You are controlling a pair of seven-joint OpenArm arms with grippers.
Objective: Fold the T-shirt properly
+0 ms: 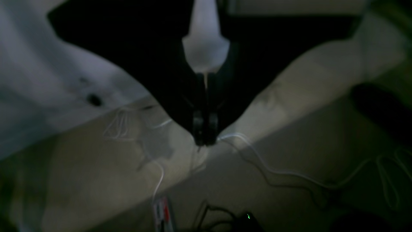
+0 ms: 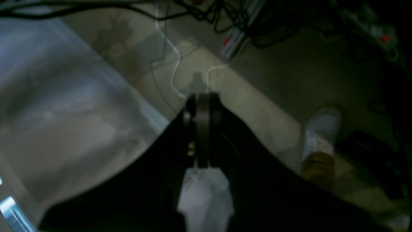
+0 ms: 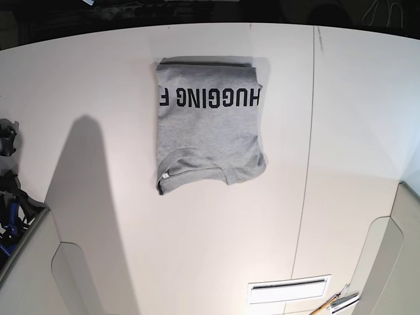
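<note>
We look down at the T-shirt [image 3: 209, 128] lying folded into a compact rectangle on the white table [image 3: 98, 79], toward the far side and a touch left of the table's seam. Its black lettering faces up and runs across the far part of the fold, reading "HUGGING F". The ribbed neck sits at the near edge, close to the left corner.

Neither claw touches the cloth. The left gripper [image 1: 205, 140] hangs off the table with its fingertips pressed together and nothing between them, above a dim floor [image 1: 273, 154] crossed by a thin white cable [image 1: 257, 158]. The right gripper [image 2: 202, 103] is likewise closed on nothing, near the table edge, over more floor and tangled cables [image 2: 225, 19].
</note>
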